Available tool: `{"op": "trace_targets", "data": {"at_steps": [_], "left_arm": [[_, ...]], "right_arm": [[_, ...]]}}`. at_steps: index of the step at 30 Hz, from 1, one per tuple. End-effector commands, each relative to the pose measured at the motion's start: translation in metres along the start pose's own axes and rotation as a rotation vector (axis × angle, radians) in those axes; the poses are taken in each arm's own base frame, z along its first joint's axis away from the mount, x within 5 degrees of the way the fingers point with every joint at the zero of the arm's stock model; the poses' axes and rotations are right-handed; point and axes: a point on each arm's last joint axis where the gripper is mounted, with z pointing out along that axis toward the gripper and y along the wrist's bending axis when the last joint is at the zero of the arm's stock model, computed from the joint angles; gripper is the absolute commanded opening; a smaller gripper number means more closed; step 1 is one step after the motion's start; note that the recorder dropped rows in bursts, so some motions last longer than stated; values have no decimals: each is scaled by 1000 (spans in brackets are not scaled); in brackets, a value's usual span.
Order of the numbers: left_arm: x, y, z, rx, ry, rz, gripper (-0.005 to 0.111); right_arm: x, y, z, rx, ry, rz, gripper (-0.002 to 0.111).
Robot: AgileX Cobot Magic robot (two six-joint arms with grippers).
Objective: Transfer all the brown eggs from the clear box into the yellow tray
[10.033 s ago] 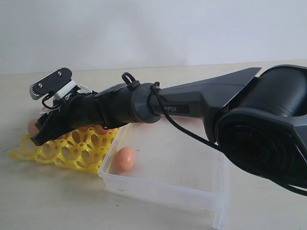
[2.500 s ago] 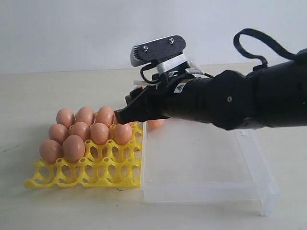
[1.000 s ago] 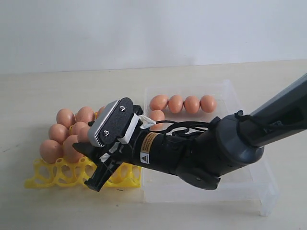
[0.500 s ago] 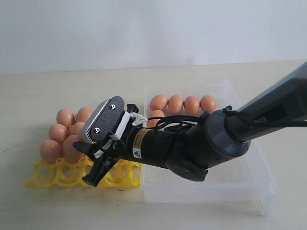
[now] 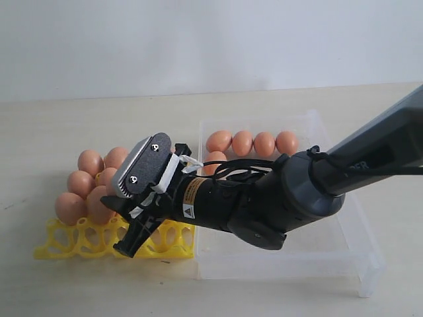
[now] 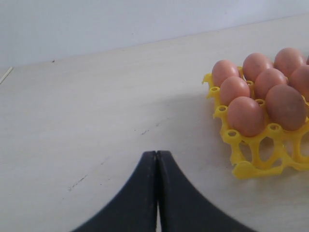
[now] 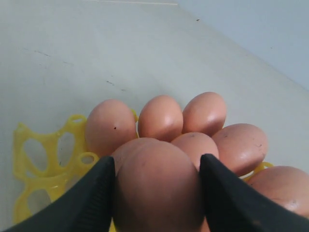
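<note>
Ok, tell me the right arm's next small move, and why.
The right tool grips a brown egg above the yellow tray, whose front cups look empty, so probably lower it gently into one before opening.

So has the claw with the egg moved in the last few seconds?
Yes. The right claw, holding a brown egg, has come down and left from the clear box's far corner to the yellow tray's near rows.

- A robot lab's test bench, by the look — a plain pale tabletop [image 5: 66, 125] against a blank white wall [image 5: 198, 39].
- A black robot arm [image 5: 304, 191] reaches over a yellow tray [image 5: 73, 246] and a clear box [image 5: 344, 247].
</note>
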Motion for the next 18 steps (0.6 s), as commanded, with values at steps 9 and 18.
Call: {"op": "trace_targets", "data": {"at_steps": [9, 18], "left_arm": [[-2, 0, -1, 4, -16, -5, 0], [-2, 0, -1, 4, -16, -5, 0]], "right_arm": [[-3, -1, 1, 0, -16, -11, 61], [-50, -16, -22, 86, -54, 42, 60]]}}
